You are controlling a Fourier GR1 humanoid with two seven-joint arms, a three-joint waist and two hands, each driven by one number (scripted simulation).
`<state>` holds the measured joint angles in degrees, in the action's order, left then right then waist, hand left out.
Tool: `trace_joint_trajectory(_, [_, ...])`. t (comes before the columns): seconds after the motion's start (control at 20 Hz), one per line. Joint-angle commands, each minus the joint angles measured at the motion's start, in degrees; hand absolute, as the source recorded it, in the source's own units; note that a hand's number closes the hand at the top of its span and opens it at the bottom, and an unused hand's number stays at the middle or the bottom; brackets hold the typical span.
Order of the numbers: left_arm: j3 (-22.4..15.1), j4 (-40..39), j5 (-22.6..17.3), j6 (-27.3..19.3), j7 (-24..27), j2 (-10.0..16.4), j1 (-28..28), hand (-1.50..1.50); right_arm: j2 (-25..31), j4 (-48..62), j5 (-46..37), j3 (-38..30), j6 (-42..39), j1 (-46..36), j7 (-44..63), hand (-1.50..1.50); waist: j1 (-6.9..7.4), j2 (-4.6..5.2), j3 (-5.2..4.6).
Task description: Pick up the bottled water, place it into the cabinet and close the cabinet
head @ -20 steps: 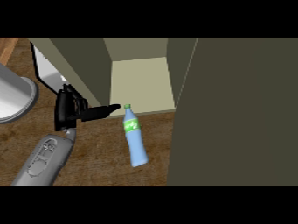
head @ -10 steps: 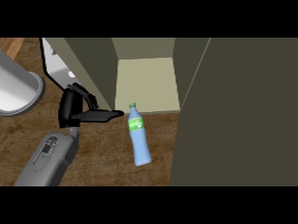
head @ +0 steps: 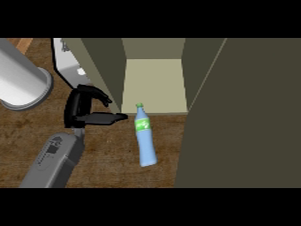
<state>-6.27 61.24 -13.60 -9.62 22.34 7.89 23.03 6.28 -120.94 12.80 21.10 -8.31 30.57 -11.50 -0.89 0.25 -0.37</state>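
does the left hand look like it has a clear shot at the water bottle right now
Probably yes. The left hand sits just left of the water bottle, which lies on the counter, with only bare wood between them. The cabinet wall stands beside the hand, not across the path.

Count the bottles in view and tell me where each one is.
1. The bottle lies on the counter before the open cabinet, cap toward it, right of the left hand. Others may hide behind the door.
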Motion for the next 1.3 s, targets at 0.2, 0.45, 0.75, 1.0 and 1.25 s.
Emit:
trace_joint_trajectory(0.2, [-1.1, 8.7, -3.5, 4.2, -1.4, -3.4, 1.6, -1.50, 0.2, 0.1, 0.6, -0.1, -0.1, 1.9, -1.5, -1.50, 0.56, -0.49, 0.40])
trace_joint_trajectory(0.45, [-4.3, 17.7, -4.0, 2.6, -5.3, -6.4, -3.1, -1.50, -1.0, 0.3, -2.1, 1.3, 2.0, 0.4, -0.4, -1.50, 1.22, -0.58, 0.41])
trace_joint_trajectory(0.75, [-9.2, 36.5, -4.8, 4.1, -9.4, -4.8, -17.7, -1.50, 0.2, -2.4, -3.6, 3.7, 2.5, 5.4, -2.3, -1.50, 1.21, -0.57, 0.39])
trace_joint_trajectory(1.0, [-13.1, 48.2, -5.8, 4.0, -15.8, -3.8, -24.6, -1.50, 3.6, -2.5, -2.8, 1.3, 0.0, 2.6, -1.3, -1.50, 1.28, -0.51, 0.40])
trace_joint_trajectory(1.25, [-10.4, 53.0, -8.1, 7.7, -12.9, -0.3, -30.1, -1.50, 6.0, -3.7, -11.4, 10.4, -0.5, 3.7, 3.1, 1.50, 1.45, -0.45, 0.33])
